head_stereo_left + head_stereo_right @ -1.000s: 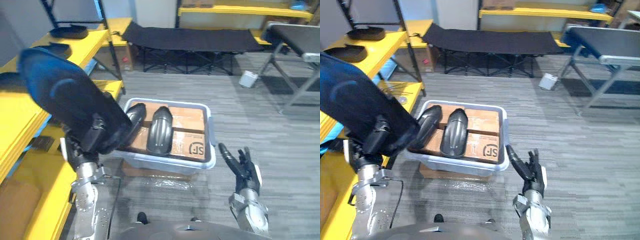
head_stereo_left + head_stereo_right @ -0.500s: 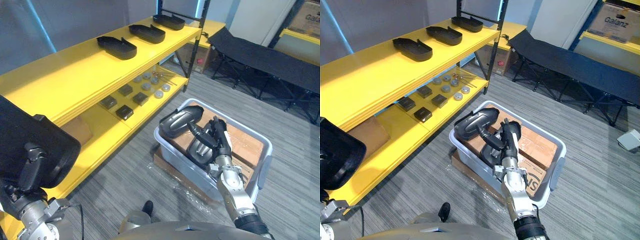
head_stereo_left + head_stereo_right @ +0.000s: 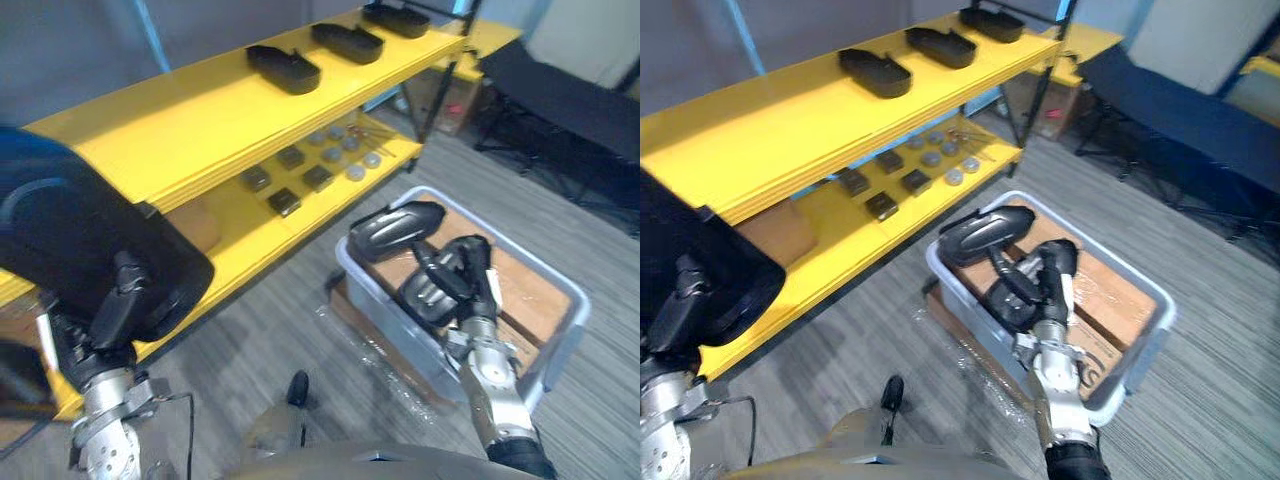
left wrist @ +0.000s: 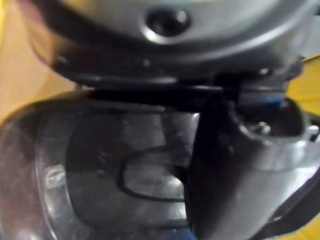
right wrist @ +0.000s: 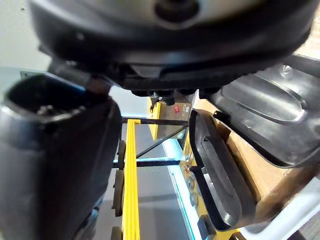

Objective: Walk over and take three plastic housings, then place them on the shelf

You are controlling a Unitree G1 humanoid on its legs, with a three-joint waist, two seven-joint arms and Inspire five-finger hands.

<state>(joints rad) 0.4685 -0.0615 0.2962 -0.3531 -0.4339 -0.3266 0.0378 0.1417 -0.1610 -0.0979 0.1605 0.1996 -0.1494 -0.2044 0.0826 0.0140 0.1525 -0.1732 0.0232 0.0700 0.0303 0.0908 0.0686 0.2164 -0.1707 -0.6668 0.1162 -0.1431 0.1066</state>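
Plastic housing [image 3: 80, 240], big dark shell: clamped in the left hand [image 3: 122, 300], thumb pressed down over its edge. Looks the same up close in the left wrist view, thumb laid right across the glossy inner face. Right hand [image 3: 470, 290]: open, fingers loose and mostly straight, thumb stuck out sideways. Holds nothing. Hangs over a pale grey tub [image 3: 385, 318] lined with cardboard [image 3: 535, 300]. Two more shells in that tub: ribbed housing [image 3: 420, 298] directly behind the right palm, contact with it impossible to call, and corner housing [image 3: 393, 227] just past the thumb tip, lying at the tub's far corner. Yellow shelf [image 3: 190, 130] just beyond the left hand and off to the left of the right one, with three shelved housings [image 3: 347, 42] lined up along the top board, well apart from both hands. Lower board [image 3: 240, 235]: scatter of small metal parts [image 3: 320, 170] on it, somewhere between the held shell and the tub, out past the right hand's thumb side.
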